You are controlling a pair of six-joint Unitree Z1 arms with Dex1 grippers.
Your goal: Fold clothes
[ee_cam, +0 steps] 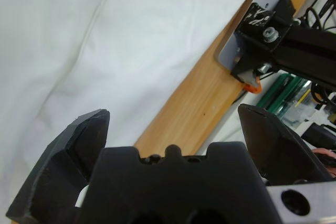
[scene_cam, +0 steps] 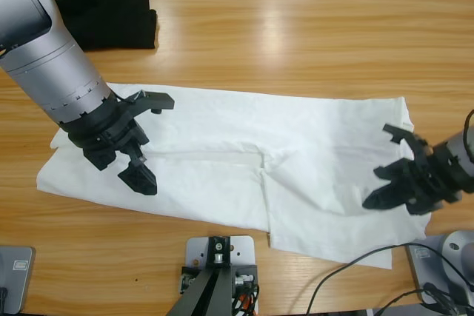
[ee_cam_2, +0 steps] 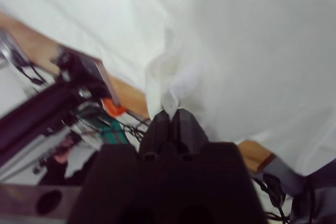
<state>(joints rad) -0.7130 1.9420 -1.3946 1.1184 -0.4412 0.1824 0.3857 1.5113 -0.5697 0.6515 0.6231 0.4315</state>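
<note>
The white T-shirt (scene_cam: 296,138) lies flattened lengthwise across the wooden table, with a fold line running along its middle. My left gripper (scene_cam: 152,142) hangs open over the shirt's left part, nothing between its jaws. In the left wrist view the left gripper (ee_cam: 173,111) looks down on the T-shirt (ee_cam: 79,35) near the table's front edge. My right gripper (scene_cam: 385,168) is at the shirt's right end. In the right wrist view the right gripper (ee_cam_2: 172,113) has its jaws together on a small bunched pinch of the T-shirt (ee_cam_2: 252,40).
A black folded garment (scene_cam: 111,16) lies at the table's back left corner, apart from the shirt. Bare wooden table (scene_cam: 296,35) stretches behind the shirt. Cables trail off the front right edge.
</note>
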